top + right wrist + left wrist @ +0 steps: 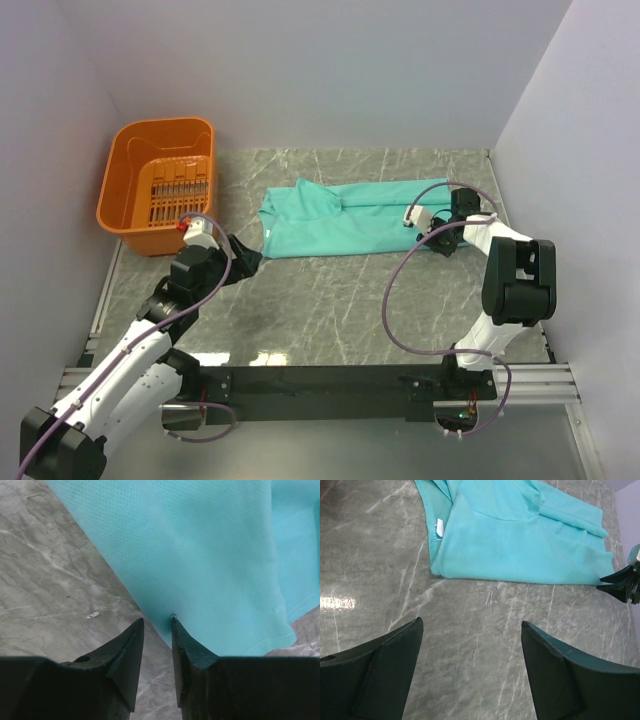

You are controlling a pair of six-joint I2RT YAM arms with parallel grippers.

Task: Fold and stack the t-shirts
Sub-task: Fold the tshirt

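The teal t-shirt (350,220) lies upper-middle on the surface (330,300). The left fingers (385,665) are spread wide to its lower left. The right fingers (125,655) are nearly together at its hem; I cannot tell if they grip it.

Two arms, same make. Left arm (130,350): white links, black joint housings, a white block at the wrist with a small red part (182,226) on it. Right arm (517,280): one bulky black joint housing, white links, a white wrist block (415,214). A thin purple cable (200,300) runs loose along the left arm, and a second purple cable (392,310) along the right. Both bases sit on a black crossbar (320,385) over a silver slotted rail (560,380). Left gripper (470,622): two dark, greenish-black wedge fingers (385,665), flat-faced, tapering to points, with a small round hole low in one. Right gripper (157,620): same dark wedges, same hole.
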